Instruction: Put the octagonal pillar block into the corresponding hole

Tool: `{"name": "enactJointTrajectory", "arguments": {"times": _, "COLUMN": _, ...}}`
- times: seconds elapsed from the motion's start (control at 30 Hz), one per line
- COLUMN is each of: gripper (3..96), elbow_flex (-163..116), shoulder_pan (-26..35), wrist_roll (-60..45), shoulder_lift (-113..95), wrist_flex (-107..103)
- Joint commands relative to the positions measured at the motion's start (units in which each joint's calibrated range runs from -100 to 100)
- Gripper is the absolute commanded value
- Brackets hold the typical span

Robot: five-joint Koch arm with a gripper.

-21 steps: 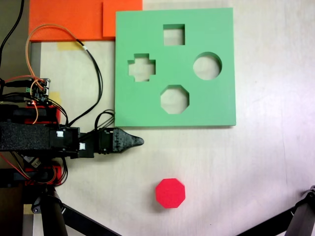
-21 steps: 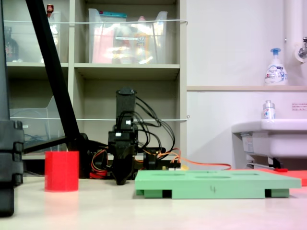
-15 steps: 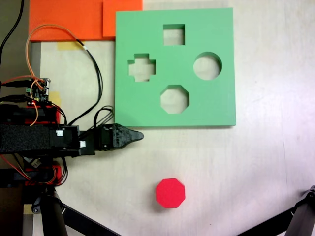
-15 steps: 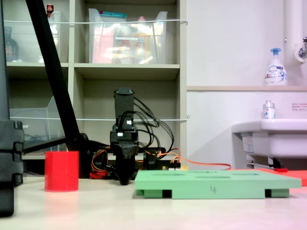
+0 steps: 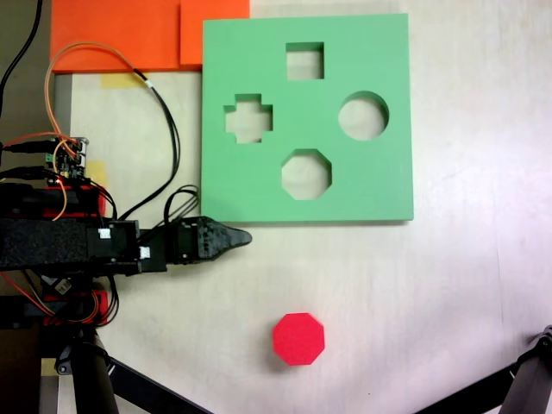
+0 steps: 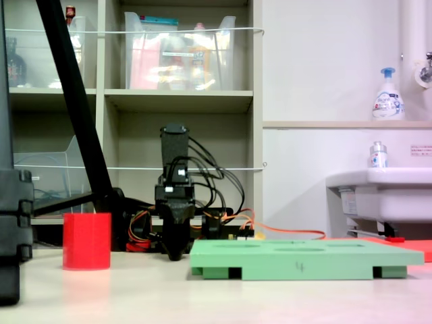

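Open tabletop (image 5: 388, 285) lies ahead of the gripper (image 5: 241, 241) and toward the octagonal pillar block (image 5: 299, 338). Just beside its tip, the green board (image 5: 379, 52) forms a raised edge barring that side.

An orange foam sheet (image 5: 129, 34) lies at the table's far corner in the first exterior view; in the second exterior view, a shelving unit (image 6: 182, 101) holds clear storage bins (image 6: 179, 50), with a soap dispenser (image 6: 388, 94) above a white sink (image 6: 378, 196)
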Motion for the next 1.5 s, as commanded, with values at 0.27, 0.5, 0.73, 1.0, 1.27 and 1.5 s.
{"name": "enactJointTrajectory", "arguments": {"times": 0.27, "gripper": 47.3, "elbow_flex": -1.37, "shoulder_pan": 0.34, "wrist_roll": 2.93, "shoulder_lift": -0.55, "wrist_flex": -4.64}}
{"name": "enactJointTrajectory", "arguments": {"times": 0.5, "gripper": 44.1, "elbow_flex": -1.37, "shoulder_pan": -8.11, "wrist_roll": 23.30, "shoulder_lift": -0.55, "wrist_flex": -9.26}}
{"name": "enactJointTrajectory", "arguments": {"times": 0.73, "gripper": 44.1, "elbow_flex": 46.98, "shoulder_pan": -9.38, "wrist_roll": 37.85, "shoulder_lift": 11.32, "wrist_flex": -63.76}}
{"name": "enactJointTrajectory", "arguments": {"times": 1.0, "gripper": 44.6, "elbow_flex": 97.53, "shoulder_pan": -10.45, "wrist_roll": 41.95, "shoulder_lift": 45.82, "wrist_flex": -102.95}}
{"name": "enactJointTrajectory", "arguments": {"times": 1.27, "gripper": 55.1, "elbow_flex": 119.27, "shoulder_pan": -12.65, "wrist_roll": 41.03, "shoulder_lift": 66.63, "wrist_flex": -106.80}}
{"name": "enactJointTrajectory", "arguments": {"times": 1.5, "gripper": 84.2, "elbow_flex": 121.46, "shoulder_pan": -14.26, "wrist_roll": 39.46, "shoulder_lift": 77.94, "wrist_flex": -106.80}}
